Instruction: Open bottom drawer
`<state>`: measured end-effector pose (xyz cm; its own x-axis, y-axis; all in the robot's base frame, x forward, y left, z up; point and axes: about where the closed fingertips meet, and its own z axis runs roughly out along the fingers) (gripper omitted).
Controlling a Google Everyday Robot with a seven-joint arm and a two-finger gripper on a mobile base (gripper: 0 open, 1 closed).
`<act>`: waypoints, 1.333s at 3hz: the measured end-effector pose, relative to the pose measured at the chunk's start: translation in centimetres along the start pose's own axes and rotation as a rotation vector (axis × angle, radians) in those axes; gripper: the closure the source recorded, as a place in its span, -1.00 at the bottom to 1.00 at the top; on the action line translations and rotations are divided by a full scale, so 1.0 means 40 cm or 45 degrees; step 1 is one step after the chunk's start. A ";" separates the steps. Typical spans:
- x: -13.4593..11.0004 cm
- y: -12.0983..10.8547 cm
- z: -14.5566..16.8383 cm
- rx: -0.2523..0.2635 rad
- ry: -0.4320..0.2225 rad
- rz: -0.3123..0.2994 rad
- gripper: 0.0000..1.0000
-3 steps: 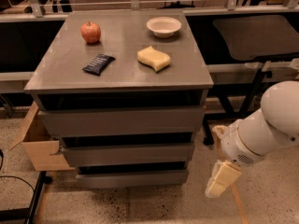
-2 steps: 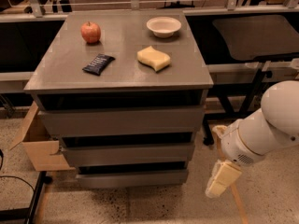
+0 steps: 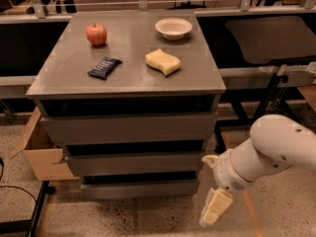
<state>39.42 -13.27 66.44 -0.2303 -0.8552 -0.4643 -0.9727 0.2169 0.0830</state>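
The bottom drawer (image 3: pixel 143 187) sits pushed in at the foot of the grey cabinet, under the middle drawer (image 3: pixel 138 163). Nothing lies before its front. The gripper (image 3: pixel 216 209) hangs low just off its right end, not touching; it is spread open. A cardboard box (image 3: pixel 42 154) stands at the left side. On the top are an apple (image 3: pixel 96 33) near the back-left corner, a bowl (image 3: pixel 173 27) by the back edge, a yellow sponge (image 3: pixel 163 61) and a dark packet (image 3: pixel 104 67) mid-surface.
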 end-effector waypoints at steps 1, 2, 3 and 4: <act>0.007 0.021 0.195 -0.116 -0.101 -0.030 -1.00; 0.020 0.034 0.381 -0.182 -0.116 -0.022 -1.00; 0.033 0.003 0.572 -0.239 -0.118 0.105 -1.00; 0.060 0.054 0.655 -0.333 -0.125 0.151 -1.00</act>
<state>37.54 -2.53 42.41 -0.3513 -0.7789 -0.5195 -0.9167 0.1733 0.3601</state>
